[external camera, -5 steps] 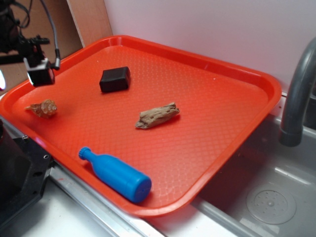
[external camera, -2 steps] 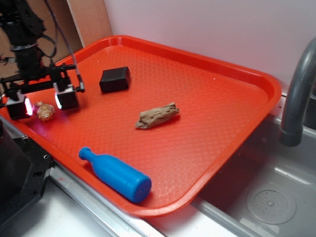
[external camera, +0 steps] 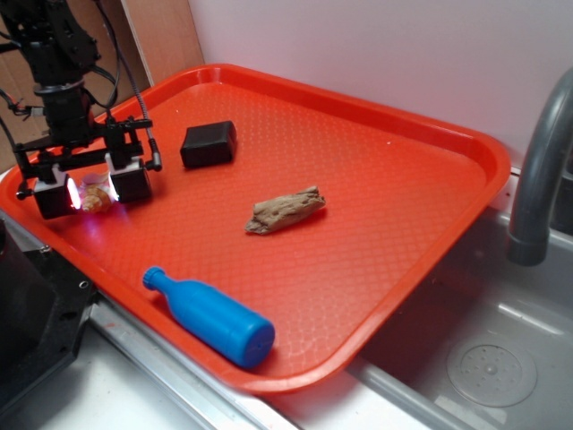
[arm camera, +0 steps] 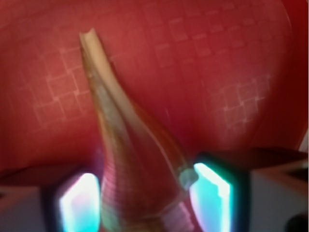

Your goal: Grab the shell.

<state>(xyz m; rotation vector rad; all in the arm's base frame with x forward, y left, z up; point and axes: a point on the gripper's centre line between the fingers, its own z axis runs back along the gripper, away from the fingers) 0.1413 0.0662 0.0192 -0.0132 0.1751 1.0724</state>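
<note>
The red tray [external camera: 376, 224] is lying beside the sink, and the gripper [external camera: 89, 186] is now standing low over its 9 o'clock edge. One second ago the gripper was hanging higher and behind the seashell [external camera: 97, 199]; since then it has come down and forward, so that the seashell is now sitting between the two fingers. I judge that the approach is nearly finished and only the closing is left.

The other things on the tray are not disturbed: the blue bottle [external camera: 213, 317] at 6 o'clock, the driftwood-like piece [external camera: 285, 210] near the middle, and the black block [external camera: 209, 143] at about 11 o'clock are all well apart from the gripper.

In the wrist view the seashell [arm camera: 130, 164] is filling the gap, with its pointed tip directed to 12 o'clock, away from the camera. The right lit finger pad [arm camera: 212, 193] is looking to be touching or almost touching the body of the shell; the left pad [arm camera: 79, 203] is just beside it. The jaws are still open, only a little wider than the seashell, and not yet pressing on it.
</note>
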